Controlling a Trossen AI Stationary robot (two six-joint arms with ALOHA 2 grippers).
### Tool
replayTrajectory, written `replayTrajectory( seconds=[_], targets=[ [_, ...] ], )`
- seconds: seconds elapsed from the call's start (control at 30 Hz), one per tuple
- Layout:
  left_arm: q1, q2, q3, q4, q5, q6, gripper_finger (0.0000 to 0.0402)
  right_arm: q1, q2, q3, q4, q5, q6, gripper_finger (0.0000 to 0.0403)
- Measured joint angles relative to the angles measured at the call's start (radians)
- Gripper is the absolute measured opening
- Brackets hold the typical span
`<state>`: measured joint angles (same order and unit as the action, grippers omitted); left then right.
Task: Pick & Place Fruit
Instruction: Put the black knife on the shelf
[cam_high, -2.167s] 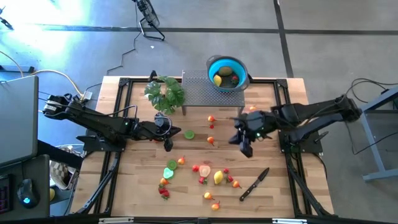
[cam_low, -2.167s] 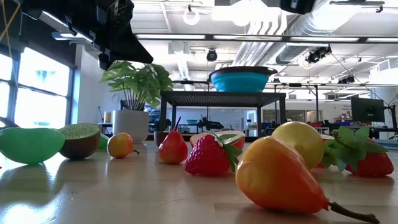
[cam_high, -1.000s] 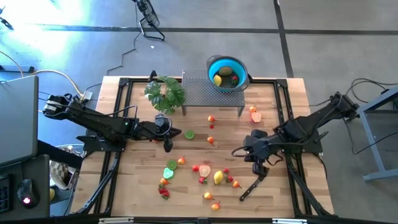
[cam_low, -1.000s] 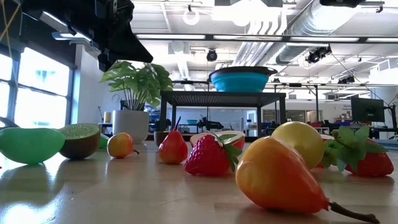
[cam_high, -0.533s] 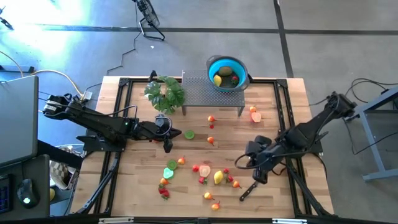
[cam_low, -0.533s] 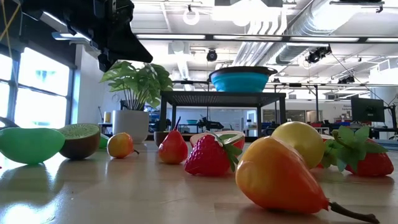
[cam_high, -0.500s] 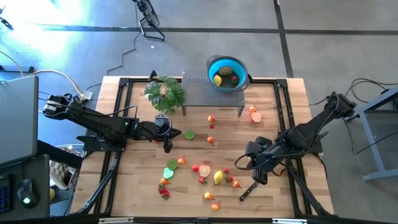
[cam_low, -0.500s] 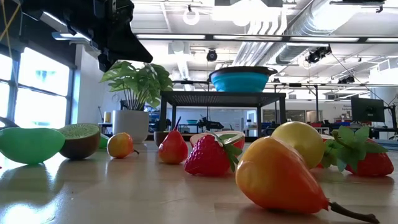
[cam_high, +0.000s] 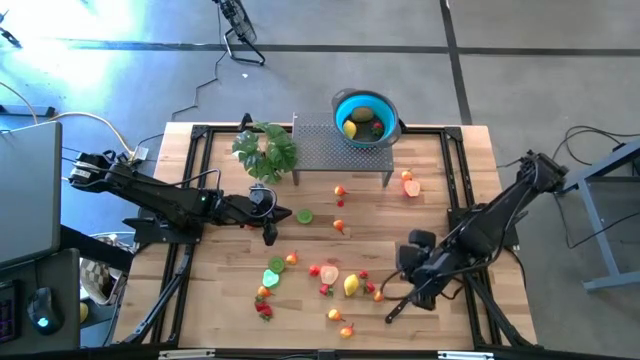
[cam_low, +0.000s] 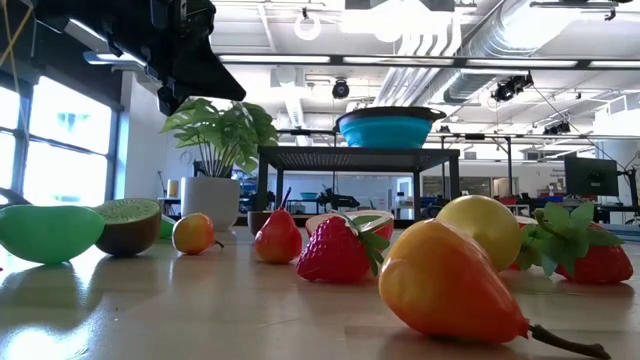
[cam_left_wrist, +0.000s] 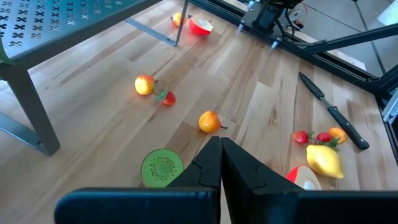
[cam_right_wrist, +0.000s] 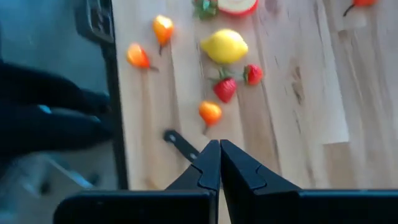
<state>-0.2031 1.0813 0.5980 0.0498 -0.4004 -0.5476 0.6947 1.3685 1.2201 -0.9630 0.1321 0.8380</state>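
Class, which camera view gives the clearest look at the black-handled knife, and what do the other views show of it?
The left wrist view: the whole knife lies unobstructed on the wood. The high view shows only part of it beside the right gripper. The right wrist view shows just one dark end. The low view does not show it.

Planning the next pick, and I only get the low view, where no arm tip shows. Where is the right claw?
Observer: The right claw is shut and empty, beside the black-handled knife.
Operator: And the left one?
Observer: The left claw is shut too, holding nothing, next to a kiwi half.
Operator: Is anything in the bowl yet?
Observer: Yes, the blue bowl on the rack holds a yellow lemon and a darker fruit.
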Motion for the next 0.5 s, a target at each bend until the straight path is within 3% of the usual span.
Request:
replayTrajectory(
  seconds=[0.2,0.5],
  targets=[
    [0.000,0.000,0.000,0.000,0.000,0.000,0.0000,-0.001,0.059,0.000,-0.077,-0.003,-0.086,0.0013],
    [0.000,0.000,0.000,-0.001,-0.003,0.021,0.0000,0.000,0.090,0.000,-0.087,0.000,-0.101,0.0086]
  ],
)
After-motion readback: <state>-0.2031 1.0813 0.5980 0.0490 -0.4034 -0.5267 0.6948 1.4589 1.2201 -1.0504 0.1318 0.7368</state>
